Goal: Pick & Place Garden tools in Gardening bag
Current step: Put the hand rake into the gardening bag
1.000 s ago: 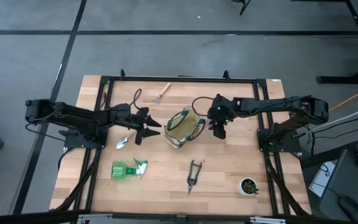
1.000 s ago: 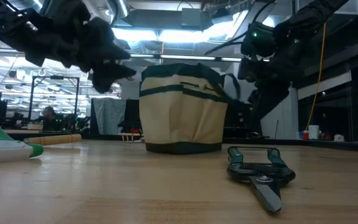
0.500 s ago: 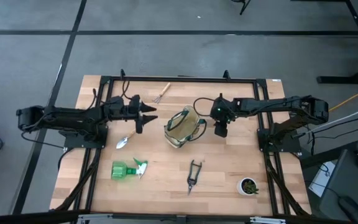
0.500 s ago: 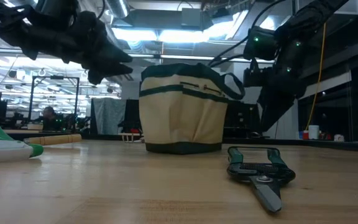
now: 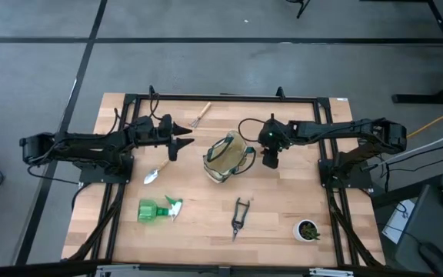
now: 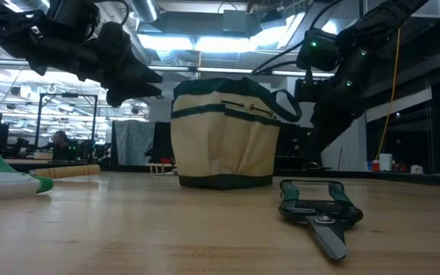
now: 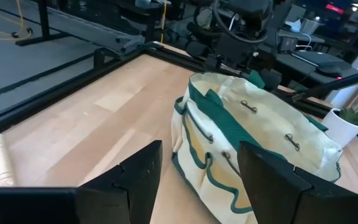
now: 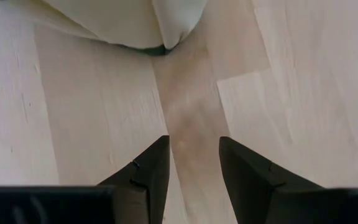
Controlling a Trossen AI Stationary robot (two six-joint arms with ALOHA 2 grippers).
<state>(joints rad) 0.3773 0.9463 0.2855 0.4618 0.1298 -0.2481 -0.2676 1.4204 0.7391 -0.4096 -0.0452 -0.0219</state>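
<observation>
I see a grey workshop floor around my wooden table [image 5: 206,231], which carries a black frame. The gardening bag [image 5: 225,158] stands upright near the table's middle, its mouth open and its green handles slack. My left gripper [image 5: 181,143] hangs above the boards just left of the bag, fingers [image 7: 138,174] partly apart with nothing between them, pointing at the bag's side. My right gripper [image 5: 268,162] hovers just right of the bag, pointing down at bare wood; its fingers [image 8: 151,171] stand partly apart and hold nothing. The green spray bottle [image 5: 160,209] lies on its side at the front left. The black pruning shears [image 5: 239,218] lie flat in front of the bag. The hand rake [image 5: 199,115] rests near the back edge, and the small trowel [image 5: 154,174] lies below the left gripper. A small white pot [image 5: 308,230] sits at the front right corner.
</observation>
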